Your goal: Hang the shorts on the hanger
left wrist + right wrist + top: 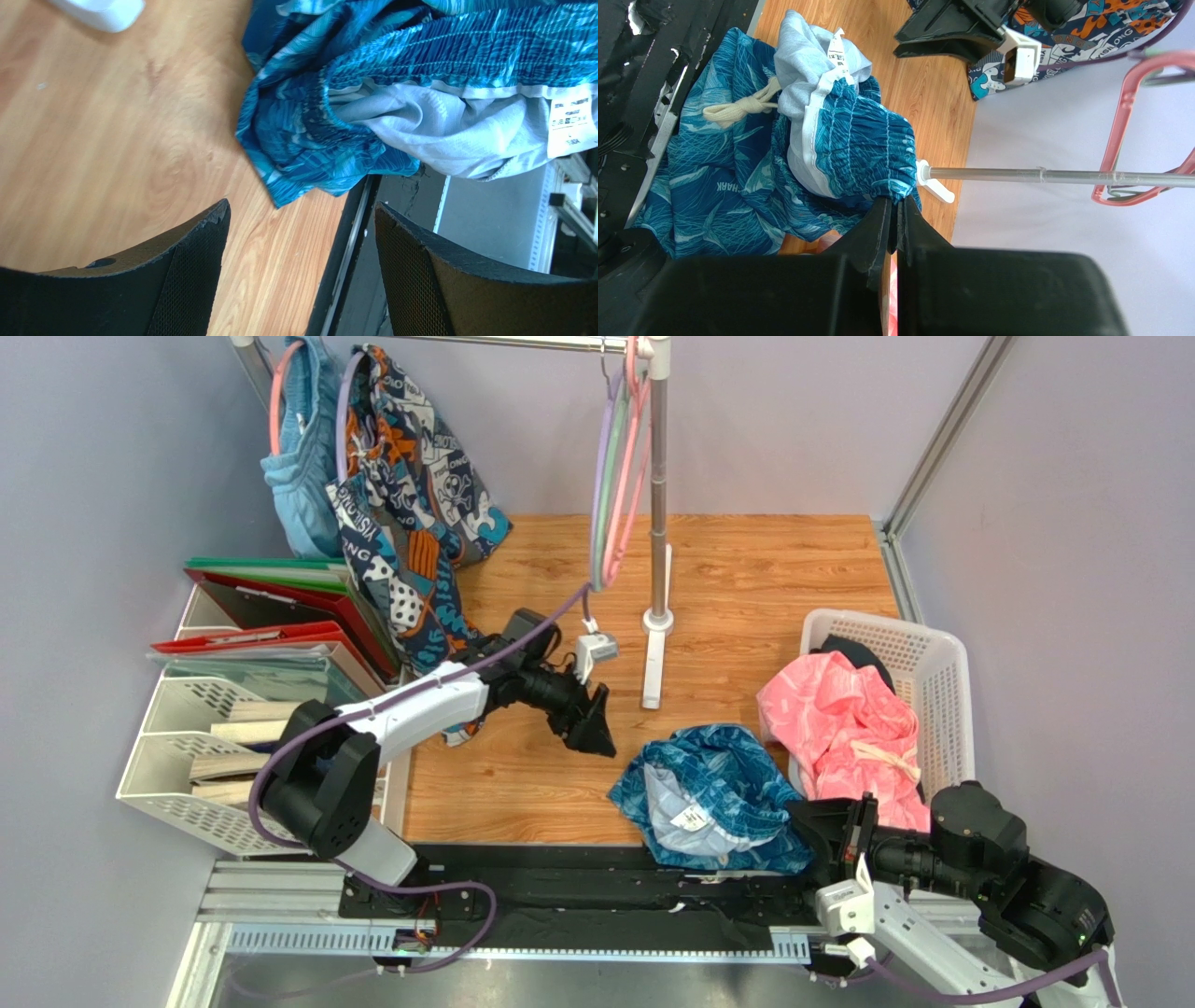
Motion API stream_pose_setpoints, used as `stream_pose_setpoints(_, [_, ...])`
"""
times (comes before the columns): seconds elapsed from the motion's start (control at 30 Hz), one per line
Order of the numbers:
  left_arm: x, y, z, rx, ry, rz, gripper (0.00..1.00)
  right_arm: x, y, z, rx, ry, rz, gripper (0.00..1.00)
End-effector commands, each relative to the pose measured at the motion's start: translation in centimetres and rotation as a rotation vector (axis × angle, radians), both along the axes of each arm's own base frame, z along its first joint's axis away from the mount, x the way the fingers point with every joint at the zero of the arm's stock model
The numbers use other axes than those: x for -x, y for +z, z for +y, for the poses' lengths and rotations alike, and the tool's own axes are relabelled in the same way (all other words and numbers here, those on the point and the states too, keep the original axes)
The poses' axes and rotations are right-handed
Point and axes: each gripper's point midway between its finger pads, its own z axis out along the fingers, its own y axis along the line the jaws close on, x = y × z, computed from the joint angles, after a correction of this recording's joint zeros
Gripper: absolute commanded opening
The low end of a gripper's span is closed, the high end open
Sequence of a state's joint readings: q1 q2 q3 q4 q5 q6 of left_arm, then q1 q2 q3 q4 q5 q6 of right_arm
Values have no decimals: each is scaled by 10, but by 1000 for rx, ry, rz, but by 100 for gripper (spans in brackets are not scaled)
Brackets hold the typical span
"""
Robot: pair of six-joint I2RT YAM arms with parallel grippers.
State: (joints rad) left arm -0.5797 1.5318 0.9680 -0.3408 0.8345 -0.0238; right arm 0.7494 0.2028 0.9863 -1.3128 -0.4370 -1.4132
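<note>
At far right, a white slatted basket, heaped with a pink garment over something dark at the back. At far left, white mesh file trays, stuffed with red and green folders above and what look like books below. Between the two, crumpled at the near edge of the wooden table, the shorts, waistband rucked, with white lining, label and drawstring showing. Just left of that heap, the left gripper: spread wide over bare wood, holding nothing, clear of the fabric, the nearest fold lying ahead of the gap. At the heap's right side, the right gripper: fingers pressed all but together, tips right against the elastic waistband; cannot tell whether any cloth is pinched. High at the back, hooked on the rail among other hangers, the hanger, well apart from the shorts.
</note>
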Motion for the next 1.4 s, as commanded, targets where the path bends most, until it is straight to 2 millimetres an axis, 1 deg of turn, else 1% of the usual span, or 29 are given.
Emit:
stream_pose_setpoints(0.0, [-8, 19, -35, 38, -18, -115, 79, -1, 9, -1, -11, 10, -53, 0])
stream_pose_setpoints(0.07, [-13, 22, -42, 40, -14, -146, 78, 0, 8, -1, -10, 12, -47, 0])
stream_pose_setpoints(0.1, [-13, 27, -48, 43, -20, -167, 77, 0, 8, -1, -9, 11, -45, 0])
stream_pose_setpoints(0.17, [-14, 26, -54, 35, -24, -174, 75, -1, 10, 0, -20, 6, -47, 0])
stream_pose_setpoints(0.2, [-10, 25, -60, 33, -40, -173, 74, -2, 9, 1, -18, 3, -41, 0])
stream_pose_setpoints(0.4, [-3, 11, -72, 7, -63, -173, 70, -7, 14, 4, -42, -14, -37, 0])
stream_pose_setpoints(0.47, [-4, 10, -76, 13, -67, -178, 69, -7, 15, 6, -49, -10, -37, 0])
stream_pose_setpoints(0.63, [-17, 2, -86, 4, -48, -204, 69, -8, 18, 6, -59, -11, -49, 0])
stream_pose_setpoints(0.73, [-19, -1, -90, 9, -53, -207, 69, -9, 17, 7, -60, -12, -44, 0])
stream_pose_setpoints(0.87, [-11, -10, -99, 10, -87, -214, 68, -10, 18, 7, -69, -22, -39, 0])
stream_pose_setpoints(0.9, [-10, -9, -100, 10, -99, -232, 67, -11, 20, 8, -77, -23, -44, 0])
stream_pose_setpoints(0.97, [-7, -13, -101, -3, -115, -241, 59, -13, 21, 7, -82, -38, -39, 0])
stream_pose_setpoints(1.0, [-6, -12, -101, -10, -122, -248, 55, -15, 23, 7, -90, -48, -42, 0])
stream_pose_setpoints(1.03, [-2, -18, -94, -51, -145, -247, 46, -16, 24, 7, -98, -65, -32, 0])
stream_pose_setpoints(1.07, [-2, -19, -89, -75, -154, -258, 40, -20, 27, 4, -103, -93, -38, 0])
stream_pose_setpoints(1.1, [-5, -15, -80, -106, -146, -296, 34, -21, 30, 3, -108, -104, -40, 0])
stream_pose_setpoints(1.13, [1, -19, -65, -160, -167, -302, 22, -23, 30, 1, -113, -125, -24, 0])
stream_pose_setpoints(1.17, [3, -8, -53, -172, -159, -340, 15, -28, 30, -1, -109, -159, -20, 0])
stream_pose_setpoints(1.2, [6, -7, -35, -214, -148, -331, 4, -31, 31, -3, -112, -181, -14, 0])
stream_pose_setpoints(1.23, [6, 0, -23, -232, -131, -351, 0, -35, 31, -4, -113, -212, -3, 0])
stream_pose_setpoints(1.27, [4, 17, -6, -240, -85, -408, 0, -44, 33, -9, -128, -283, 11, 0])
stream_pose_setpoints(1.3, [4, 21, 14, -279, -54, -406, 0, -52, 30, -10, -124, -329, 38, 0])
stream_pose_setpoints(1.33, [4, 26, 27, -301, -38, -434, 0, -60, 29, -12, -130, -381, 55, 0])
stream_pose_setpoints(1.37, [0, 47, 44, -311, 20, -509, 0, -73, 32, -18, -155, -484, 73, 0])
